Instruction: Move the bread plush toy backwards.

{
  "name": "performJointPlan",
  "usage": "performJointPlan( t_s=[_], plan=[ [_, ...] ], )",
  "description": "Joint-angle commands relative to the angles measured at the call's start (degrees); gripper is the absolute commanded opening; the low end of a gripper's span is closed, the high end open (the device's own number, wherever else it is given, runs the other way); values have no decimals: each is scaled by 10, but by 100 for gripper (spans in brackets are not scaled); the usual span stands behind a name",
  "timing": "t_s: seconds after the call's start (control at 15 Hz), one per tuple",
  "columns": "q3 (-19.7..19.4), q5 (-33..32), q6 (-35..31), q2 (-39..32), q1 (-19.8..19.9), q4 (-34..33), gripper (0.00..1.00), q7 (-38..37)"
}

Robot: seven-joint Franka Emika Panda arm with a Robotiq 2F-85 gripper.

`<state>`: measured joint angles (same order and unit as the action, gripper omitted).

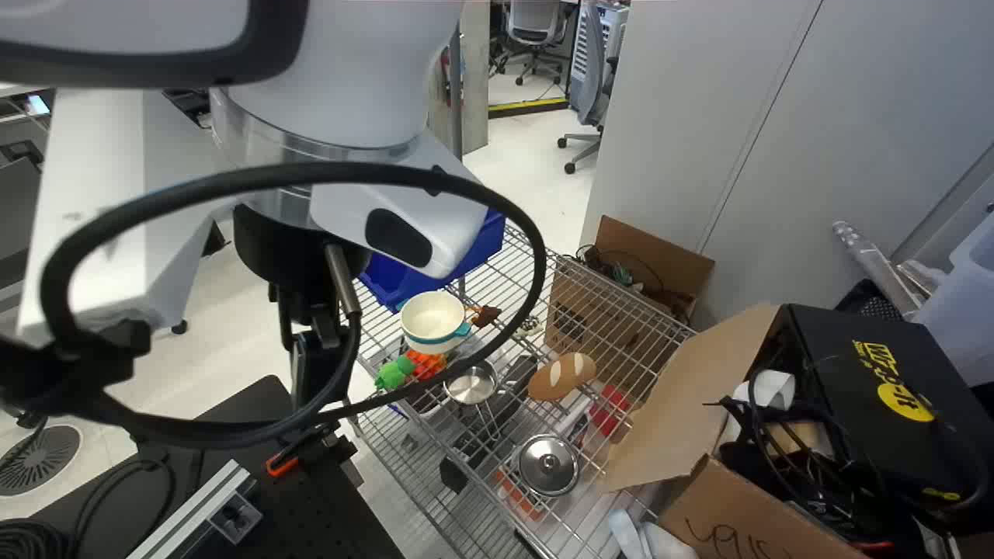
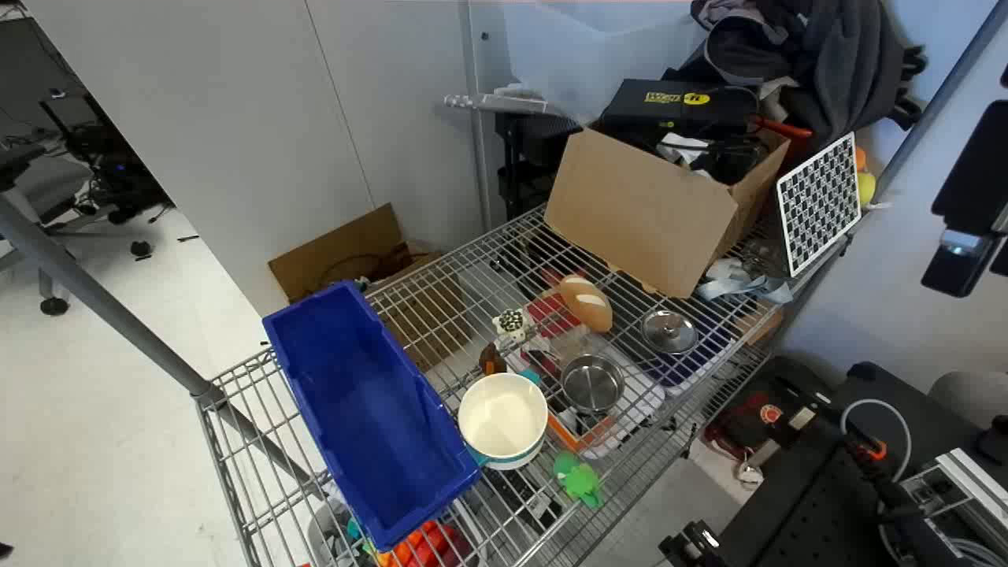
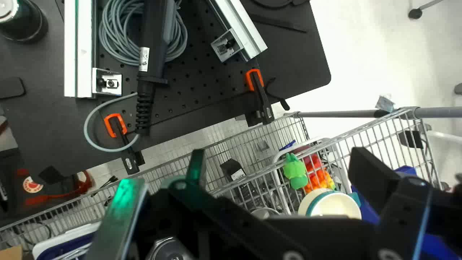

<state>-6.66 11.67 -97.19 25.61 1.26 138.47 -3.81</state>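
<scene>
The bread plush toy is a golden-brown oval loaf with pale slashes. It lies on the wire shelf, and it also shows in an exterior view between the steel lid and the small spotted toy. It is out of view in the wrist view. My gripper is open, its fingers wide apart with nothing between them. In an exterior view the gripper hangs beside the shelf, above and well apart from the bread; the black cable loop passes in front. In an exterior view black gripper parts show at the right edge.
Around the bread are a steel pot, a steel lid, a cream pot, a green plush and a spotted toy. A blue bin and an open cardboard box stand at opposite ends.
</scene>
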Motion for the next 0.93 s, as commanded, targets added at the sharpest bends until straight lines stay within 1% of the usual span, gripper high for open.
performJointPlan(
  t_s=[0.0,0.53,0.67,0.8,0.87],
  plan=[
    [11,4,2,-1,12,-1,100,4],
    [11,4,2,-1,12,-1,100,4],
    [15,15,-23,-32,10,-14,100,-7],
    [17,34,-77,-60,4,-21,100,1],
    [18,49,-121,-78,1,-25,100,5]
  ],
)
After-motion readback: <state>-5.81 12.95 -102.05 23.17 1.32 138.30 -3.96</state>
